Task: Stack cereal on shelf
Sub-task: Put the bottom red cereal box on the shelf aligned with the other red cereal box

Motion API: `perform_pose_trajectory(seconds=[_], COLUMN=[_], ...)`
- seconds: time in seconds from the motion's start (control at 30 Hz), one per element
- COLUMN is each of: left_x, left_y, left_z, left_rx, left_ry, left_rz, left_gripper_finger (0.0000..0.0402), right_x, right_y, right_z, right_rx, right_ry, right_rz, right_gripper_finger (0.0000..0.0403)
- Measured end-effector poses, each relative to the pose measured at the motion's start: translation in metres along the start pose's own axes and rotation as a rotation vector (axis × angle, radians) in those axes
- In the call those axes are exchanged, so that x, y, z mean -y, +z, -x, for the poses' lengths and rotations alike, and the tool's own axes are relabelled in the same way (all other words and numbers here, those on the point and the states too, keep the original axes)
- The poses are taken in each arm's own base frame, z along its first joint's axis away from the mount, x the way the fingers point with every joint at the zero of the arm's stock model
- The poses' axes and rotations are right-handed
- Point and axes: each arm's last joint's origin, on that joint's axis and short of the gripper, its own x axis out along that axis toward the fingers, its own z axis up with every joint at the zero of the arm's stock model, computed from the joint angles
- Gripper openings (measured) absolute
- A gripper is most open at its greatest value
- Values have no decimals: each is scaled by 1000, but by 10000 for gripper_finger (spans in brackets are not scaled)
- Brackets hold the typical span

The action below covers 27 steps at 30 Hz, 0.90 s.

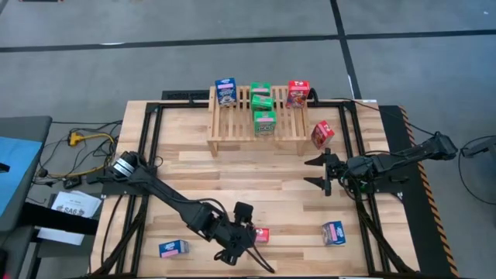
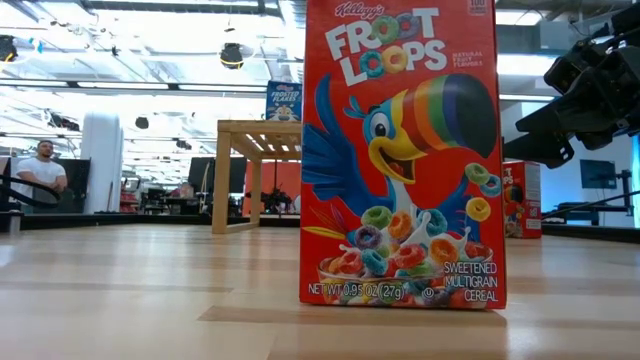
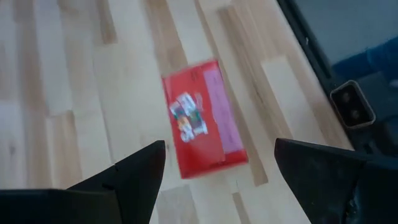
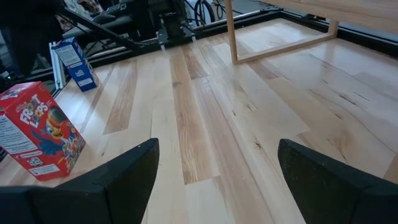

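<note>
The shelf stands at the table's far side. On its slats are a blue cereal box, three green ones and a red one. Another red box sits on the table by the shelf's right end. A red box stands upright near the front edge, filling the low view. My left gripper hovers open just above it, fingers either side in the left wrist view, apart from the box. My right gripper waits open at the right.
Two blue boxes lie on the table near the front edge, one at the left and one at the right. Dark frame rails run along the table's sides. Bare wood stretches between the shelf and the front boxes.
</note>
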Motion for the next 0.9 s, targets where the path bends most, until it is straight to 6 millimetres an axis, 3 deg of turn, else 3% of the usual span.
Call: perform_pose_trajectory(seconds=[0.4,0.73,0.9], left_x=[0,-4,-4], left_y=[-3,0,-10], left_z=[-27,-29,-51], left_rx=[9,29,-26], left_ry=[8,7,-36], left_rz=[17,38,53], left_gripper_finger=[294,294,294], right_x=[0,0,0], right_y=[0,0,0], right_z=[0,0,0], right_rx=[0,0,0], right_ry=[0,0,0], right_rz=[1,1,2], right_gripper_finger=[354,354,354])
